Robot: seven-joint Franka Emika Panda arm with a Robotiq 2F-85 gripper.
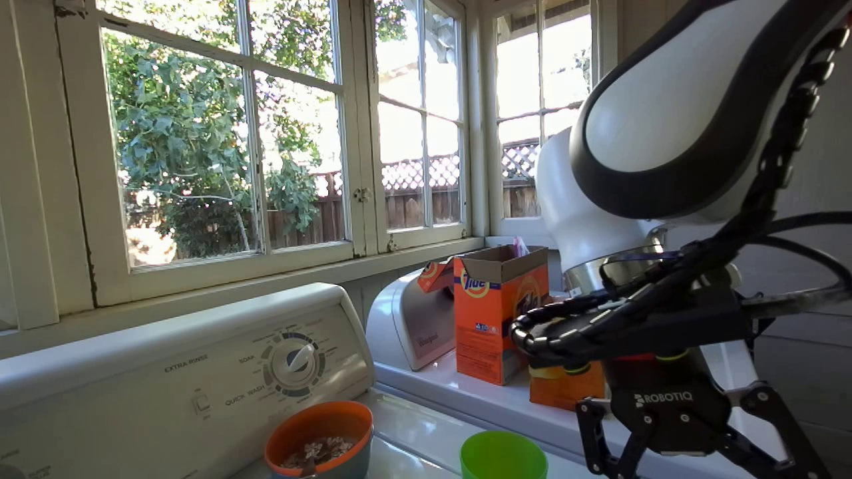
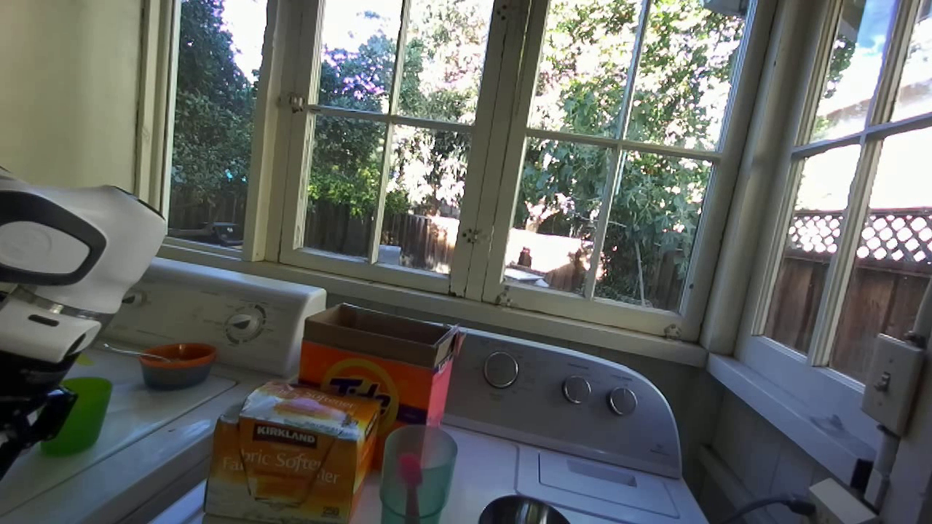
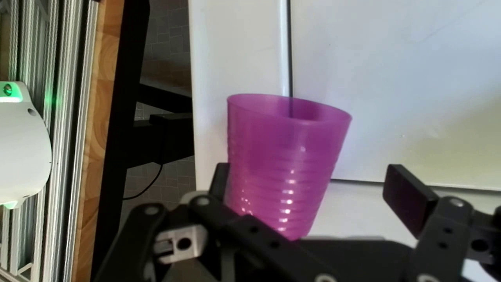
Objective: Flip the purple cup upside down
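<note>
Translucent purple cup, ribbed, mouth toward wrist view's top

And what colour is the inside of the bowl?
The bowl is orange inside; that shows best in an exterior view.

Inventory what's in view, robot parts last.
windows: several, white-framed, behind
laundry machines: two, white, below windows
purple cup: one, purple, middle of wrist view
green cup: one, lime, on one machine
orange bowl: one, orange and blue-grey, near green cup
spoon: one, silver, in orange bowl
detergent box: one, orange, on other machine
softener box: one, orange, beside detergent box
teal cup: one, teal, beside softener box
metal bowl: one, silver, near teal cup
robot arm: one, white and black, both exterior views
gripper: one, black, open, by purple cup
</note>
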